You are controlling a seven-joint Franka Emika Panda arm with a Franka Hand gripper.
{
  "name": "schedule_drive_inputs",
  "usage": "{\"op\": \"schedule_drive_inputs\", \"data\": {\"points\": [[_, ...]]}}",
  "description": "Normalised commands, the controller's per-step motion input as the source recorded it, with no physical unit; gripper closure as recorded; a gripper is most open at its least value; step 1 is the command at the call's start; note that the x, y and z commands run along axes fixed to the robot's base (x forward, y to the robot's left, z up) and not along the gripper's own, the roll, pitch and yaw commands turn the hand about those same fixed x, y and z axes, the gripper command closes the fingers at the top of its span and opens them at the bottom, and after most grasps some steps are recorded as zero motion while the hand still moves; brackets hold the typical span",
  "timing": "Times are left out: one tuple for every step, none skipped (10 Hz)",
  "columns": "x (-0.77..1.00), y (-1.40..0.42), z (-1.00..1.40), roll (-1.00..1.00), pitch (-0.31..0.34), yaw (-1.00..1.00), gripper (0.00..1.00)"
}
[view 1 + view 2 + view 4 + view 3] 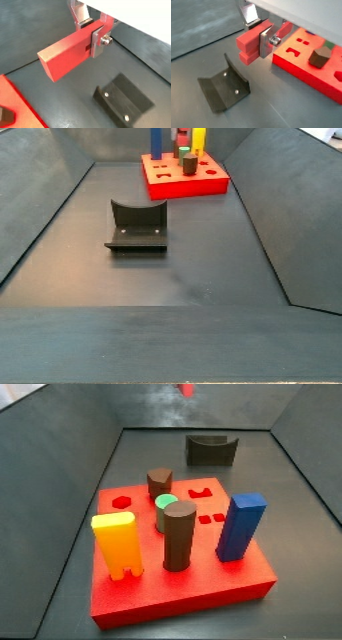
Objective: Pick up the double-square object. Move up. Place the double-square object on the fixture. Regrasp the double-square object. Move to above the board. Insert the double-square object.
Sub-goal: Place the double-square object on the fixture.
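The double-square object (63, 55) is a red block with a notch in one end. My gripper (92, 32) is shut on it near one end and holds it in the air, clear of the floor. It also shows in a wrist view (250, 45), held by the gripper (262, 34) between the fixture (223, 87) and the red board (304, 60). The fixture (123, 102) stands on the floor below the object. In a side view only a red tip of the object (187, 389) shows at the top edge.
The red board (187, 584) carries several upright pegs: yellow (116, 544), blue (241, 527) and brown (178, 534). The fixture (136, 225) stands mid-floor, the board (181, 178) behind it. Dark sloped walls enclose the floor.
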Motion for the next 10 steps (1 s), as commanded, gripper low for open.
{"op": "schedule_drive_inputs", "data": {"points": [[0.54, -0.01, 0.01, -0.12, 0.202, -0.80, 1.00], [0.45, 0.00, 0.01, -0.12, 0.195, -0.57, 1.00], [0.40, 0.00, 0.01, -0.12, 0.184, -0.44, 1.00], [0.26, 0.00, 0.01, -0.12, 0.164, -0.20, 1.00], [0.17, 0.00, 0.00, -0.12, 0.152, -0.11, 1.00], [0.61, 1.00, -0.21, -1.00, 0.145, 0.24, 1.00], [0.58, 1.00, -0.20, -1.00, 0.135, 0.24, 1.00], [0.59, 1.00, -0.17, -1.00, 0.142, 0.20, 1.00], [0.63, 0.98, -0.13, -1.00, 0.173, 0.16, 1.00], [0.58, 0.86, -0.09, -1.00, 0.195, 0.15, 1.00]]}}
